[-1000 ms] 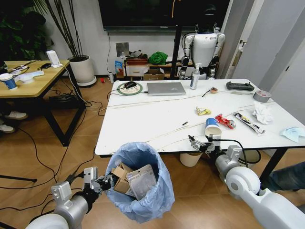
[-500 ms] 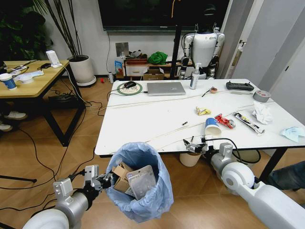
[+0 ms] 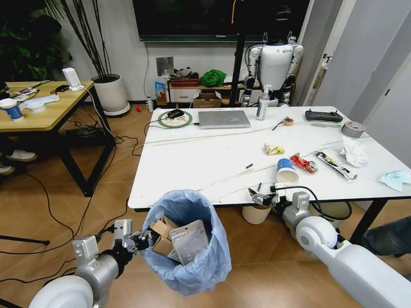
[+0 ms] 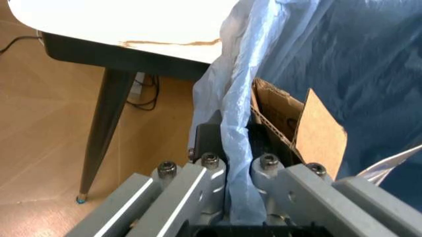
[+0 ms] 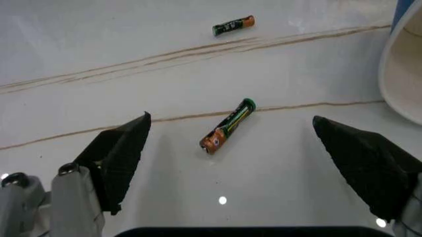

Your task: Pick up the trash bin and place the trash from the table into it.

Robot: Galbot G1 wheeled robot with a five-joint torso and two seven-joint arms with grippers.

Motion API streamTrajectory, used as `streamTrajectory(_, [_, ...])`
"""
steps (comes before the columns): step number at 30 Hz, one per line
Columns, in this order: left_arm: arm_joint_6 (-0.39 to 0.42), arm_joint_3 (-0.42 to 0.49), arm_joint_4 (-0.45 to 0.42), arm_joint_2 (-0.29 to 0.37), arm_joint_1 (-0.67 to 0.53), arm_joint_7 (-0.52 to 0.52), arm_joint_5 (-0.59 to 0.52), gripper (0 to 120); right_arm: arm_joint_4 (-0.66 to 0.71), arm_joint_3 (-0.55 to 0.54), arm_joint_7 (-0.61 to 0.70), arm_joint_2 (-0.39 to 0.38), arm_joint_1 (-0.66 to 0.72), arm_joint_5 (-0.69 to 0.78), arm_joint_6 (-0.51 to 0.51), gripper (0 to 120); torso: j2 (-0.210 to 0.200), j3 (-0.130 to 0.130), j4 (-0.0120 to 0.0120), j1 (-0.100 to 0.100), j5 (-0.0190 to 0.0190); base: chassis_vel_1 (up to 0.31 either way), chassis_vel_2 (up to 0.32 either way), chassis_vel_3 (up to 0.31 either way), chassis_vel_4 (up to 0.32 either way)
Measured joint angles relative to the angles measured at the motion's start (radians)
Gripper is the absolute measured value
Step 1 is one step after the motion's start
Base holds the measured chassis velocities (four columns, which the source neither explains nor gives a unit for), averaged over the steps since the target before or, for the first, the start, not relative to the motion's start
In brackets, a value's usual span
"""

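Bin (image 3: 187, 240): small round bin w/ baggy light-blue see-through liner, held off the floor just in front of the table's near edge, left of centre.
Bin contents: brown cardboard packet (image 3: 162, 236) and a grey-white flat pack (image 3: 190, 241), both lying inside, within the rim.
Left gripper (image 3: 142, 241): low left, clenched on the bin's rim; left wrist view shows liner plastic (image 4: 238, 163) pinched between its fingers (image 4: 197, 175), cardboard just behind.
Right gripper (image 3: 262, 196): at the table's near edge, fingers spread wide, nothing held; hangs over a small battery (image 5: 228, 125), green-black w/ orange end, lying flat on the top.
Second battery (image 5: 233, 25): farther off on the same surface.
Table (image 3: 192, 160): white top, thin dark vein lines, black legs.
Trash on table: blue-white paper cup (image 3: 286, 171) on its side; yellow wrapper (image 3: 273, 149); crushed red drink can; white tissue (image 3: 354, 152); pale-blue tissue (image 3: 394, 179) near right edge.
Other: silver laptop (image 3: 223, 119) at far side.
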Motion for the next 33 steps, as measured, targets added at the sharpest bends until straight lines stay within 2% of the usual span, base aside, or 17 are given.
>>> streamTrajectory(2, [0.000,0.001,0.002,0.000,-0.001,0.001,0.000,0,-0.004,-0.002,-0.002,0.001,0.006,0.000,0.000,88,0.000,0.000,0.0001,0.000,0.0000,0.000,0.000,0.000,0.000])
streamTrajectory(4, [0.000,0.001,0.003,0.000,-0.002,0.001,0.000,0,-0.007,-0.003,-0.005,0.002,0.007,0.001,0.000,79,0.000,0.000,0.0000,0.000,0.0000,0.000,0.000,0.000,0.000])
streamTrajectory(6, [0.000,0.002,0.004,0.000,-0.002,0.001,-0.001,0,-0.007,-0.003,-0.007,0.002,0.007,0.001,0.000,76,0.000,0.000,0.0000,0.000,0.0000,0.000,0.000,0.000,0.000])
streamTrajectory(10, [-0.001,0.002,0.005,0.001,-0.004,0.001,-0.002,0,-0.006,-0.003,-0.013,0.000,0.001,0.001,0.002,61,0.000,0.000,0.0000,0.000,-0.0002,0.000,0.000,0.000,0.000])
streamTrajectory(11, [-0.001,0.002,0.005,0.001,-0.005,0.002,-0.002,0,-0.005,-0.002,-0.013,0.000,0.000,0.001,0.002,54,0.000,0.000,-0.0001,0.000,-0.0001,0.000,0.000,0.000,0.000])
streamTrajectory(12, [-0.001,0.002,0.005,0.001,-0.005,0.002,-0.002,0,-0.005,-0.002,-0.013,0.000,0.000,0.001,0.002,54,0.000,0.000,-0.0001,0.000,-0.0001,0.000,0.000,0.000,0.000])
streamTrajectory(18, [-0.002,0.002,0.005,0.001,-0.006,0.002,-0.003,0,0.006,-0.001,-0.014,-0.011,-0.002,0.003,0.001,29,0.000,0.000,0.0000,0.000,0.0001,0.000,0.000,0.000,0.000])
streamTrajectory(19, [-0.002,0.002,0.005,0.001,-0.006,0.002,-0.003,0,0.006,-0.001,-0.014,-0.011,-0.002,0.003,0.001,29,0.000,0.000,0.0000,0.000,0.0001,0.000,0.000,0.000,0.000])
streamTrajectory(25, [-0.002,0.003,-0.001,-0.007,-0.002,0.001,-0.004,0,0.018,0.001,-0.022,-0.020,-0.013,0.002,0.006,3,0.000,0.000,0.0000,0.000,0.0000,0.000,0.000,0.000,0.000])
streamTrajectory(33, [-0.002,0.006,0.000,-0.011,0.001,0.003,0.001,0,0.023,0.000,-0.026,-0.022,-0.020,0.000,0.010,0,0.000,0.000,0.0000,0.000,0.0000,0.000,0.000,0.000,0.000])
